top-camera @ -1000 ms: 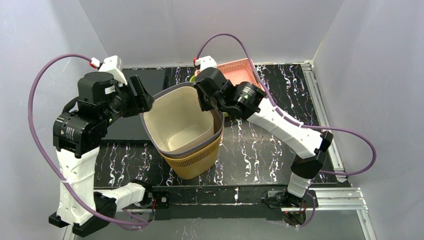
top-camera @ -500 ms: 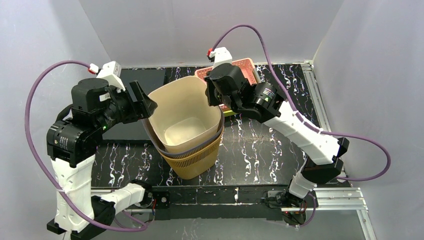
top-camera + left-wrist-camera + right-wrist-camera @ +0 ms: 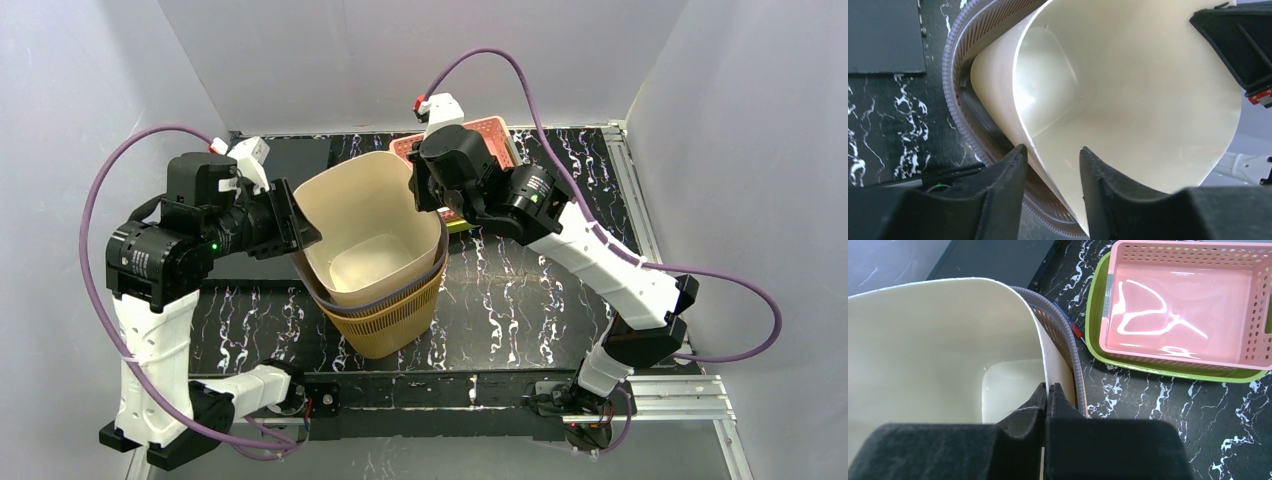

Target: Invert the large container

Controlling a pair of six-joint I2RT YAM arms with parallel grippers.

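The right pincer (image 3: 1048,390) is pressed together on the thin wall of the large container (image 3: 362,200), at the rim's 2 o'clock. The left pincer (image 3: 1050,155) is spread, straddling the wall at 9 o'clock. The cream container stands mouth-up at mid-counter (image 3: 520,300), nested partway in a brown basket (image 3: 392,325). A pink basket (image 3: 1178,305) lies at 1 o'clock.

Right gripper (image 3: 1049,391) pinching cream container (image 3: 938,335) rim; pink basket (image 3: 1183,305) nested in green tray (image 3: 1092,325).
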